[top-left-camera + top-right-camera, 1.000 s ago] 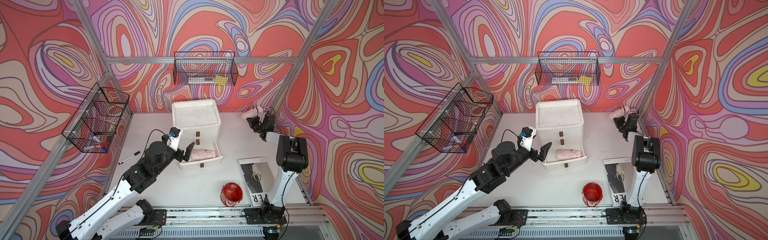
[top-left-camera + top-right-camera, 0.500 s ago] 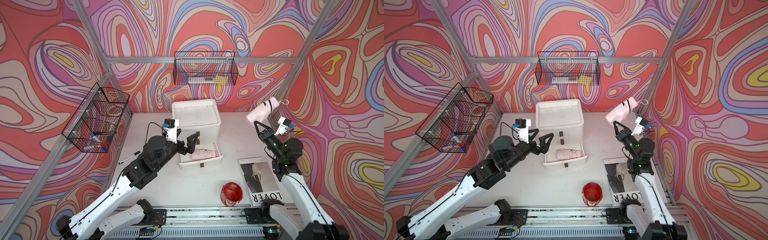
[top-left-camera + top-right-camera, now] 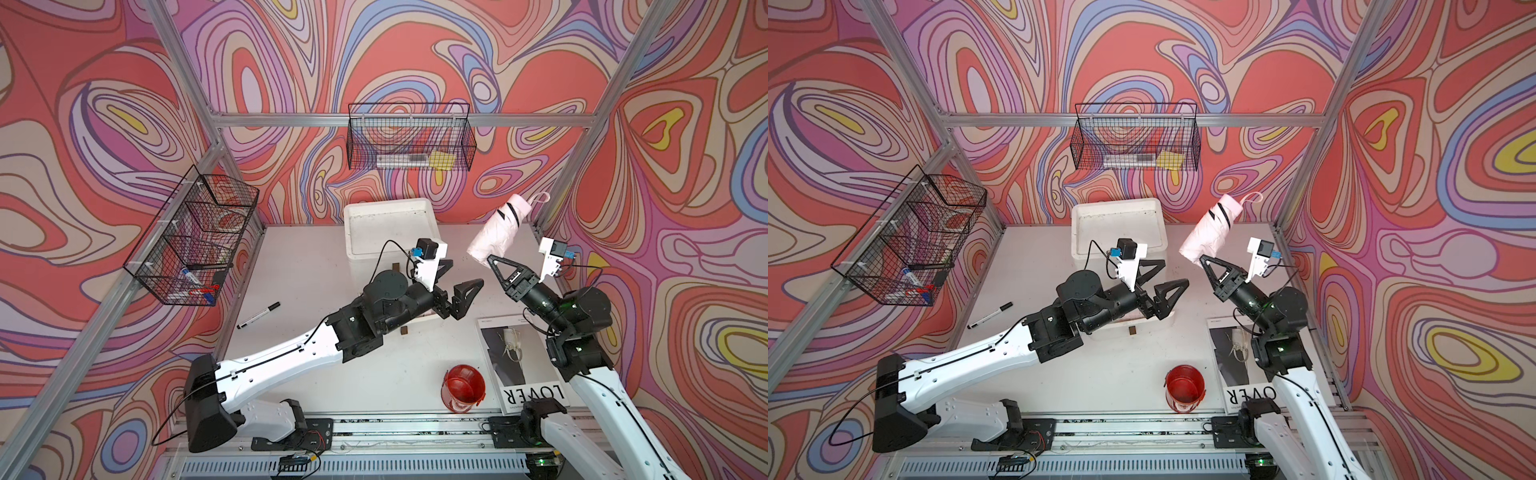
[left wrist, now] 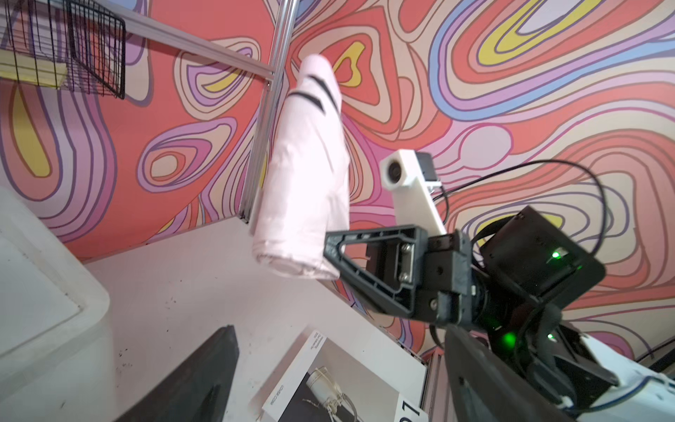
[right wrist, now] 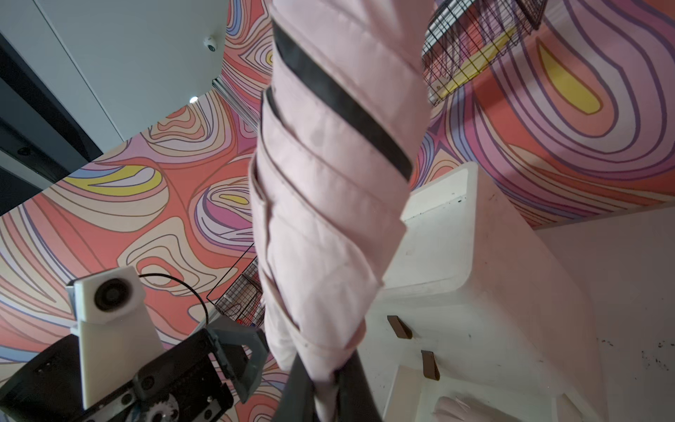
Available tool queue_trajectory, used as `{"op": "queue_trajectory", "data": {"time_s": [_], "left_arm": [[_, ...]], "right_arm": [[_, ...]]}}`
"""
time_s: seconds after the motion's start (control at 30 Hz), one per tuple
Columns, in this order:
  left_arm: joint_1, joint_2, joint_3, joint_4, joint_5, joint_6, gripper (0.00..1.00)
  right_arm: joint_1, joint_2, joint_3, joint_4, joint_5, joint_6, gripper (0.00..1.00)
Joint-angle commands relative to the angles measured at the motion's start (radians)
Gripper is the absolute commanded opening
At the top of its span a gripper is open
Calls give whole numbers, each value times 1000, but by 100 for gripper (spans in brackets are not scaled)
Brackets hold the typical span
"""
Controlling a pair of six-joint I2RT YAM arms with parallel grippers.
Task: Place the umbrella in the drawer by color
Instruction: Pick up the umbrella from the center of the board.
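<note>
A folded pale pink umbrella [image 3: 498,230] [image 3: 1210,232] with black bands hangs in the air right of the white drawer unit [image 3: 388,224] [image 3: 1117,226]. My right gripper [image 3: 490,258] [image 3: 1202,258] [image 5: 325,380] is shut on its lower end, and it points up and back. My left gripper [image 3: 463,274] [image 3: 1171,272] [image 4: 339,336] is open and empty, just left of that lower end, above the pulled-out drawer [image 3: 1142,326]. The left wrist view shows the umbrella [image 4: 303,175] ahead. In the right wrist view another pink bundle [image 5: 453,409] lies in the drawer.
On the table stand a red cup [image 3: 463,386] at the front and a magazine [image 3: 515,365] at the front right. A black marker [image 3: 258,315] lies at the left. Wire baskets hang on the back wall [image 3: 409,141] and left wall [image 3: 195,241].
My right arm has lifted the umbrella from the table's back right corner into the air and toward the centre. My left gripper has risen from the drawer front and swung right toward it.
</note>
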Motion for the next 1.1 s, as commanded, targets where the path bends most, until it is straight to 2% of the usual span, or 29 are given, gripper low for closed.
{"op": "queue_trajectory", "data": {"time_s": [0.0,0.2,0.4,0.57,0.7,0.8,0.83,1.03,1.07], "left_arm": [[2,18,12,92,-38,25,92],[2,62,30,119,-36,24,86],[2,92,19,151,-84,14,83],[3,87,-9,217,-145,9,73],[3,94,-8,249,-131,5,70],[3,106,0,249,-137,2,62],[2,111,0,250,-141,2,58],[4,122,9,245,-136,5,1],[3,120,12,236,-135,5,0]], "right_arm": [[17,-13,-11,113,-42,43,0],[33,-13,-22,194,-70,110,0],[42,-13,-46,288,-83,170,0],[57,11,-65,362,-110,220,0],[66,9,-73,369,-112,216,0],[71,8,-75,372,-113,215,0],[74,8,-75,374,-115,216,0],[80,20,-73,334,-131,187,0],[81,22,-70,294,-129,169,0]]}}
